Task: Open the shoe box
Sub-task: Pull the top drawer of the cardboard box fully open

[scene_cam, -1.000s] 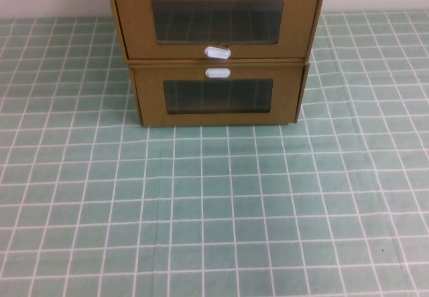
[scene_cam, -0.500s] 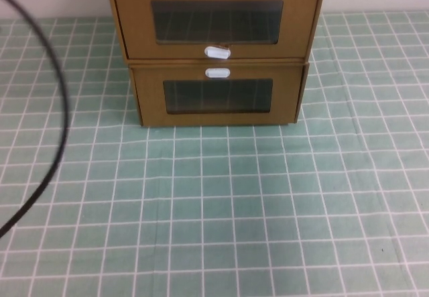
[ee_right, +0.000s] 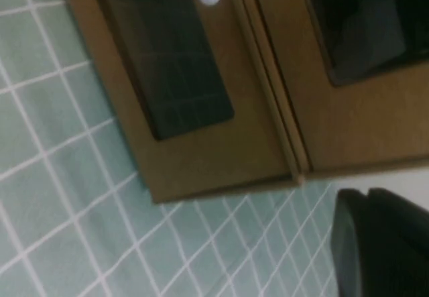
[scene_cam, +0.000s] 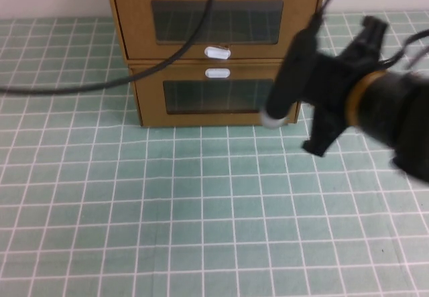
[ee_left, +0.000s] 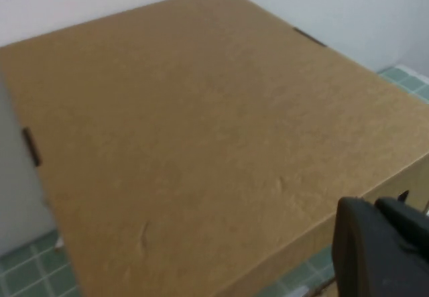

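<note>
Two stacked: upper shoe box (scene_cam: 216, 19) on lower shoe box (scene_cam: 218, 96), both closed, at far edge of table (scene_cam: 201, 210); right gripper (scene_cam: 271, 117) pinched shut w/ nothing held, by lower box's front-right corner; left gripper (ee_left: 379, 250) over upper box's top, grip state can't tell.

Matt brown cardboard shoe box (scene_cam: 134, 22), seemingly glossy plastic window (scene_cam: 251, 22).

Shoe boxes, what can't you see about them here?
1. What's inside the upper box and lower box: high view, dark windows hide it.
2. Lower box's right end: high view, the shut right hand is in front of it.
3. Most of the left hand: left wrist view, above the upper box's top, cut off by the picture's edge; not in high view.
</note>
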### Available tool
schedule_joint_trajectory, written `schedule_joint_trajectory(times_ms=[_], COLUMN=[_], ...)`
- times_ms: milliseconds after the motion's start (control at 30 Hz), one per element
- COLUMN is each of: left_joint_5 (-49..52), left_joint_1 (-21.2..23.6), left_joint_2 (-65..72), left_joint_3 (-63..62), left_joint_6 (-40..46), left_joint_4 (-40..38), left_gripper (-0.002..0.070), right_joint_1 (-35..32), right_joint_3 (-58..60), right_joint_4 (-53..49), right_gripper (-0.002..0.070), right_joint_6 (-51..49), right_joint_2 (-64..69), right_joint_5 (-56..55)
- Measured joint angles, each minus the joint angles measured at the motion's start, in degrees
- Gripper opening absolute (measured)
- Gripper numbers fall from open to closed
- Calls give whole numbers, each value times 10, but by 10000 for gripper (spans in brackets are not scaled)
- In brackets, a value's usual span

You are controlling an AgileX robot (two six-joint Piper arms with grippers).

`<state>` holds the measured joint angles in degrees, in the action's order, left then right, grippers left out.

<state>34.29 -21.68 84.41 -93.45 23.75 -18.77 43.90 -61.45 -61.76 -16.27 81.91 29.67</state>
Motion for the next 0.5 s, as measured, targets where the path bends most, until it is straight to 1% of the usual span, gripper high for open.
schedule_joint_trajectory(times_ms=[67, 133, 167, 233, 300, 433, 500], left_joint_5=[24, 44, 52, 62, 72, 105, 117], left_joint_1=[0, -1, -1, 0, 0, 15, 28], left_joint_2=[45, 92, 117, 165, 207, 262, 279], left_joint_3=[-57, -103, -125, -158, -186, -224, -231], left_joint_6=[45, 64, 70, 78, 83, 85, 86], left_joint_4=[-42, -72, -86, -108, -123, -164, -200], left_gripper=[-5, -5, -5, -5, -5, -5, -5], right_joint_1=[21, 38, 46, 56, 60, 61, 61], right_joint_3=[0, 0, -4, -16, -32, -83, -108], right_joint_4=[-129, -234, -268, -301, -318, -327, -329], right_gripper=[-15, -13, -10, 9, 48, 179, 217], right_joint_6=[-106, -209, -246, -287, -301, -311, -303], right_joint_2=[31, 63, 78, 103, 127, 179, 202], right_joint_5=[2, 5, 5, 3, 1, 6, 17])
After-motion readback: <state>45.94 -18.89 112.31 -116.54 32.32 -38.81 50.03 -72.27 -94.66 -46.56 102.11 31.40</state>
